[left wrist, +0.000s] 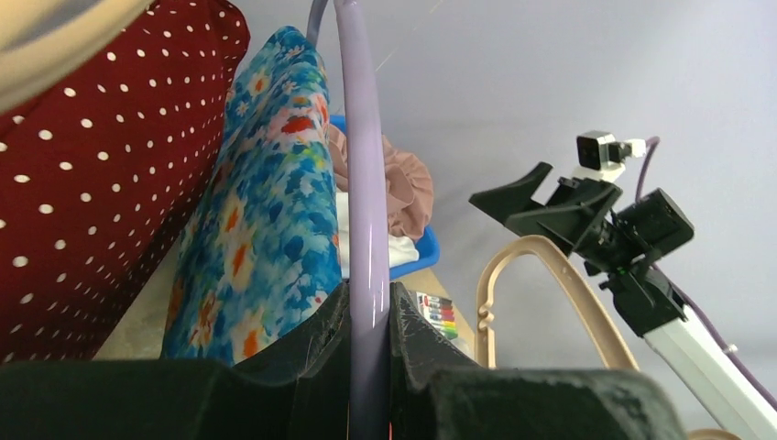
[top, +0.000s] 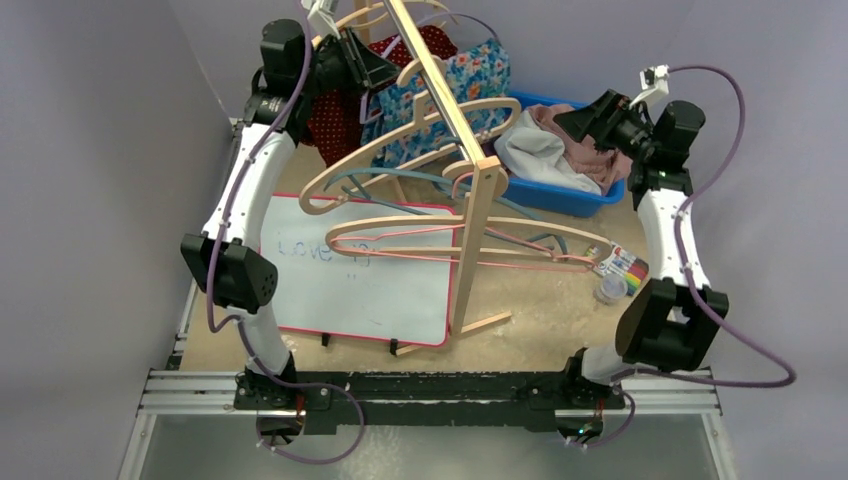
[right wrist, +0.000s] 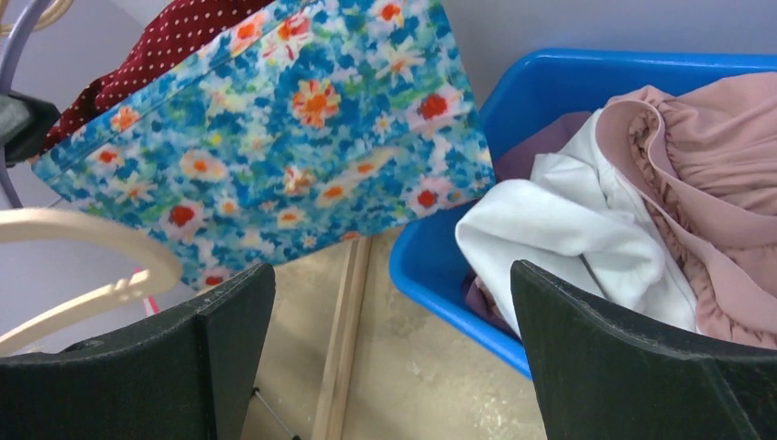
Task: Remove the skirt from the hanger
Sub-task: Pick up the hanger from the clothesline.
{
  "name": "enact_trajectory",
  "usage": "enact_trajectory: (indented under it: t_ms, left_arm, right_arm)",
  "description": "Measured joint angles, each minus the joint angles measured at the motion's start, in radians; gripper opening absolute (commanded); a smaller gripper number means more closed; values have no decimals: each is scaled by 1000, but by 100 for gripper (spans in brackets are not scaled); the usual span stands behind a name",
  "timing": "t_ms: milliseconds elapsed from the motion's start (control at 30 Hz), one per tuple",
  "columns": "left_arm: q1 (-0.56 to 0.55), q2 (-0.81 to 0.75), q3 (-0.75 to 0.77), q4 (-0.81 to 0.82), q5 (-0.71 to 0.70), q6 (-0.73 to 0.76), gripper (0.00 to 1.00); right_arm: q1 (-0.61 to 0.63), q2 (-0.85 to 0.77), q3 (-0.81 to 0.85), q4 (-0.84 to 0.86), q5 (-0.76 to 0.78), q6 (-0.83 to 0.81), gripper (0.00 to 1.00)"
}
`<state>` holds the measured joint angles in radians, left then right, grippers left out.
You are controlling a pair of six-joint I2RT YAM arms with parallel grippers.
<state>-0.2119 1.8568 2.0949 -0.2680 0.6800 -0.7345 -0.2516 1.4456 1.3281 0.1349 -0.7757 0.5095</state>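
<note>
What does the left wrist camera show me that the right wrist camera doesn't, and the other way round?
Left wrist only: the left gripper plainly shut on the lavender plastic hanger, plus a pack of coloured markers. Right wrist only: a pale wooden rack strut below the skirt's hem. Both: the blue floral fabric skirt, the red white-dotted garment, and the blue plastic bin of clothes.

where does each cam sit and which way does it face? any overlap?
Top external: above and behind the bases, looking down at the table; left arm and right arm show.
Left wrist: by the rack, facing across to the right gripper; left gripper clamped on the lilac hanger.
Right wrist: near the blue bin, facing the floral skirt; its own fingers open.
Shared by all: floral skirt, blue bin.
</note>
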Motion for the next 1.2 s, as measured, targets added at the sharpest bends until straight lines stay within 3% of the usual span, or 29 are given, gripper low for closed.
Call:
enact_trajectory:
  t_ms: [467,900,1200]
  left_arm:
    - [-11,-13,-134,135,-23,-133,0]
    - [-27,-16,-224,280,-90,-262,0]
    - [-26,-19,-223,344,-88,-332,0]
  right_arm:
    - [103,278,139,223,-48,59,99]
    - [260,322,-129,623,-44,358,93]
    - [328,434,-137,721,28,464,93]
